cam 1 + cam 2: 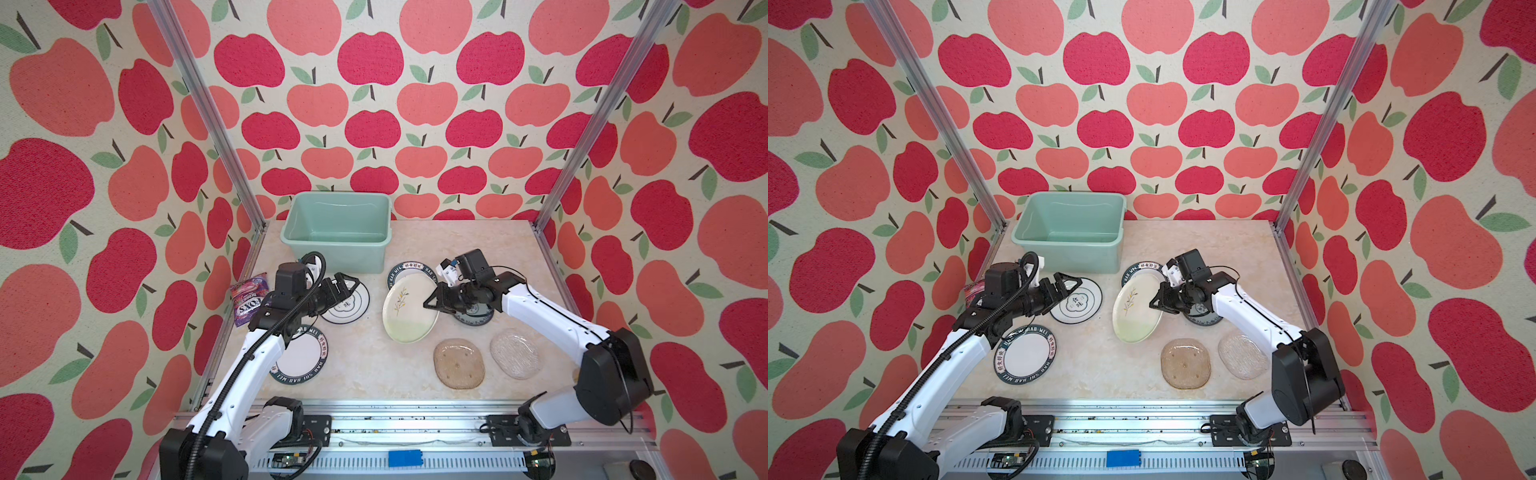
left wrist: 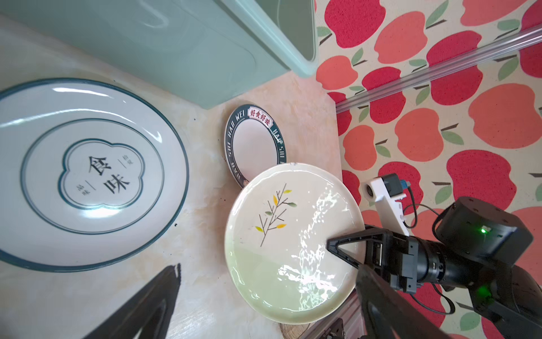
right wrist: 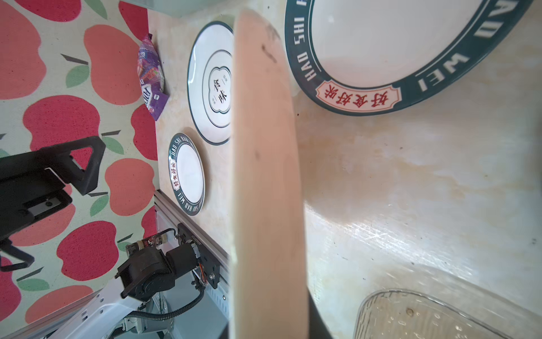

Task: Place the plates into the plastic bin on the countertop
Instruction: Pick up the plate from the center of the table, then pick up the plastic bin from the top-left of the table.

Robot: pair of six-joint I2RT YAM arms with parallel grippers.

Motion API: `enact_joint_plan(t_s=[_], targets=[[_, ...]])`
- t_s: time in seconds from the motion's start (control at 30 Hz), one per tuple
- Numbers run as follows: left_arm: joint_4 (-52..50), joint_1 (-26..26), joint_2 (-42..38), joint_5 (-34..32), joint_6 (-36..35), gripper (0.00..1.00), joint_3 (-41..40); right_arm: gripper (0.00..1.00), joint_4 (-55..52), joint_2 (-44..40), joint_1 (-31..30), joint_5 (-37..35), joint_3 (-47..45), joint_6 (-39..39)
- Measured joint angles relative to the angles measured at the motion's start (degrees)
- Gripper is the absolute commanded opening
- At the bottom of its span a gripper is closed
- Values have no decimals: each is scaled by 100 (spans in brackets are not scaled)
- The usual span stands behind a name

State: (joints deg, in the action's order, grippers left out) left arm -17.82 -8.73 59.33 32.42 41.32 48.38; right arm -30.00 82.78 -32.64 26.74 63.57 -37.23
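My right gripper (image 1: 432,301) is shut on the rim of the large pale-green leaf-sprig plate (image 1: 409,309), which is tilted with the gripped edge raised. The right wrist view shows this plate (image 3: 264,176) edge-on, hiding the jaws. My left gripper (image 1: 345,286) stands open with nothing in it, over the near edge of the white emblem plate (image 1: 353,309). The mint-green plastic bin (image 1: 336,255) stands at the back of the countertop (image 1: 357,374) with nothing visible in it. One lettered-rim plate (image 1: 301,357) lies beside the left arm. Another lettered-rim plate (image 1: 405,268) lies behind the leaf-sprig plate.
A teal floral plate (image 1: 473,318) lies partly hidden under the right wrist. The tan squarish plate (image 1: 459,363) and the clear glass plate (image 1: 515,353) lie near the front right. A purple candy bag (image 1: 249,297) sits at the left edge.
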Motion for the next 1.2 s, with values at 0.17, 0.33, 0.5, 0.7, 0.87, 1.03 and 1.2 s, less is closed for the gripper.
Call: enact_joint_plan(t_s=[0.17,0.33,0.5,0.7,0.87,1.03,1.2], targets=[[-197,380,369,-81,831,87,575,4,-376,-603,271,-184,289,192],[-623,514,1097,-317,1705,84,1292,5,-730,-990,459,-472,426,455],[-994,542,1722,-619,2295,83,1902,5,-955,-1189,481,-590,435,590],[-1335,621,2448,-1047,2660,75,2634,5,-787,-1397,481,-590,197,566],[-1458,662,3167,-1335,2813,70,3082,5,-673,-1486,481,-568,-42,525],[-1414,673,3794,-1432,2833,70,3554,5,-564,-1497,481,-511,-216,518],[-1300,636,4181,-1471,2857,70,3960,5,-422,-1541,481,-459,-376,435]])
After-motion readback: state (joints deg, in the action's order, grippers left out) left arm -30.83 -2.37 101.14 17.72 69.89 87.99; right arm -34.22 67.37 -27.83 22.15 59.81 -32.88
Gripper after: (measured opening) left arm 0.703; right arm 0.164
